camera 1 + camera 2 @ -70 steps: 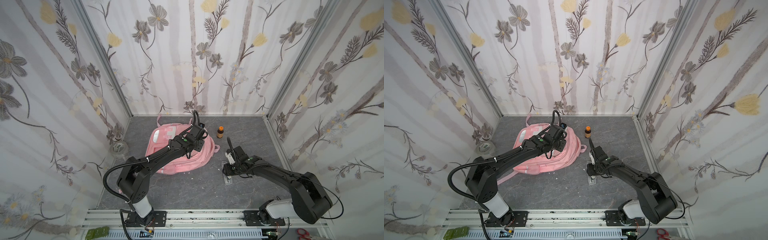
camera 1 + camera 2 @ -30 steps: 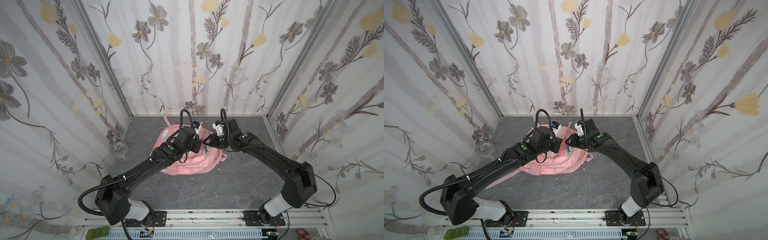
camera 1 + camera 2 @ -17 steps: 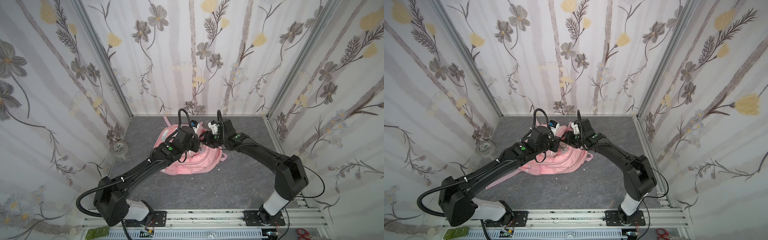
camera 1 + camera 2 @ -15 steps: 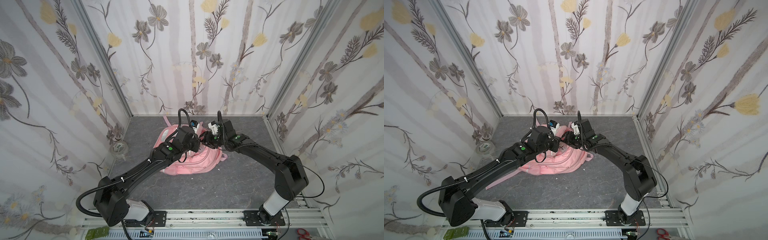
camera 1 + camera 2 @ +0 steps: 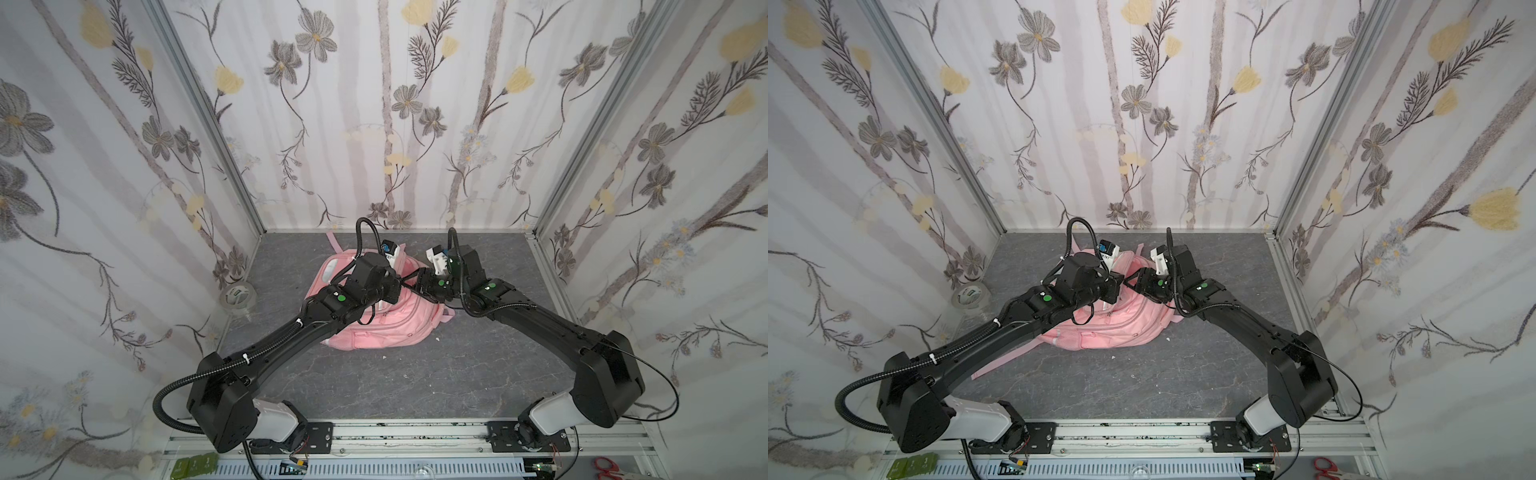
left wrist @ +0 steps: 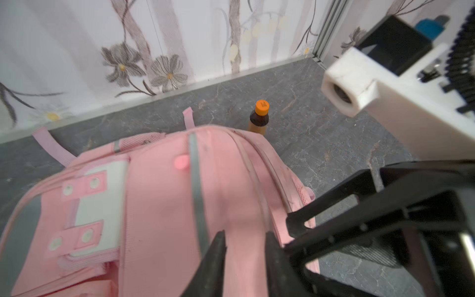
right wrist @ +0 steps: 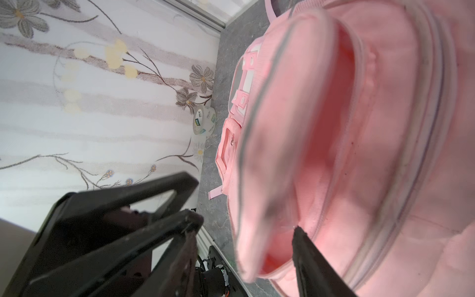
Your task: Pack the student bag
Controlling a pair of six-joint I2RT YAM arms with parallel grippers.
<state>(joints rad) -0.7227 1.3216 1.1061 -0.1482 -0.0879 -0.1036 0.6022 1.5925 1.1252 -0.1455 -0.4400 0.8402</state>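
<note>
student bag [image 5: 386,332] | beneath left jaws | pocket flap [image 7: 282,102] apparently between right jaws

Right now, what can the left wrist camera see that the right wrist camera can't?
Only the left wrist view shows the bottle with its orange cap, on the floor near the bag. Only the right wrist view shows the tape roll by the wall and the bag's open pocket. Both show the pink bag.
</note>
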